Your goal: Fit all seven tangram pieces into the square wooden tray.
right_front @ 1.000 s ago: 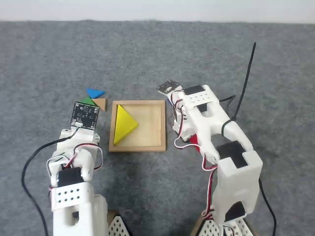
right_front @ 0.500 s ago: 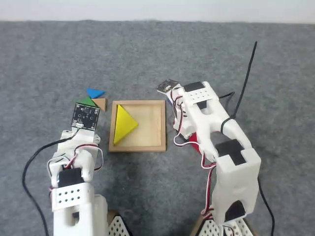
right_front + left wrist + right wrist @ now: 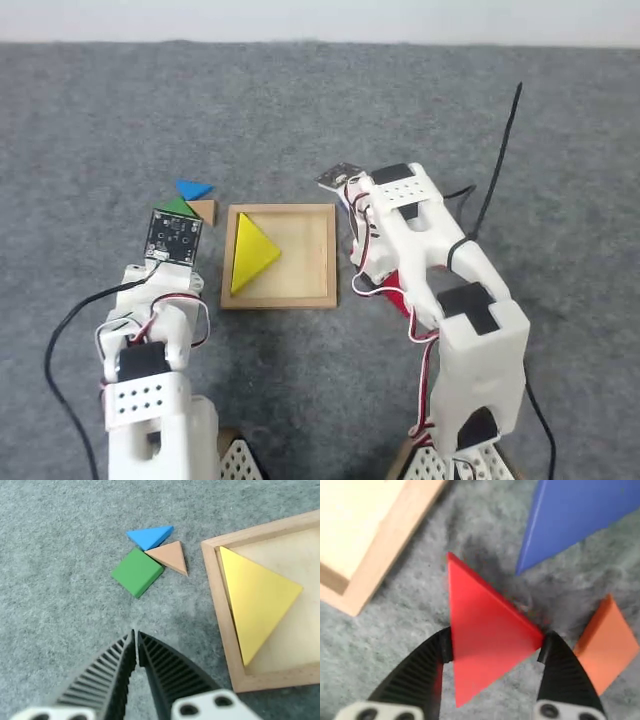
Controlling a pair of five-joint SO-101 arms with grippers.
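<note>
Presently, the red triangle (image 3: pixel 485 650), lying on the desk (image 3: pixel 395 630) just beside the wooden tray (image 3: pixel 395 537), is clasped at opposite edges by the right pincer (image 3: pixel 495 642), the left pincer (image 3: pixel 136 637) being clenched empty; judged stiff, light and slick, it is best gripped across those thin edges.

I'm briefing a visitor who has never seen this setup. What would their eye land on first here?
Most likely the big yellow triangle, lying alone in the wooden tray against one side wall. Next, the right gripper closed on a red triangle just outside the tray, with a blue triangle and an orange piece close by.
</note>
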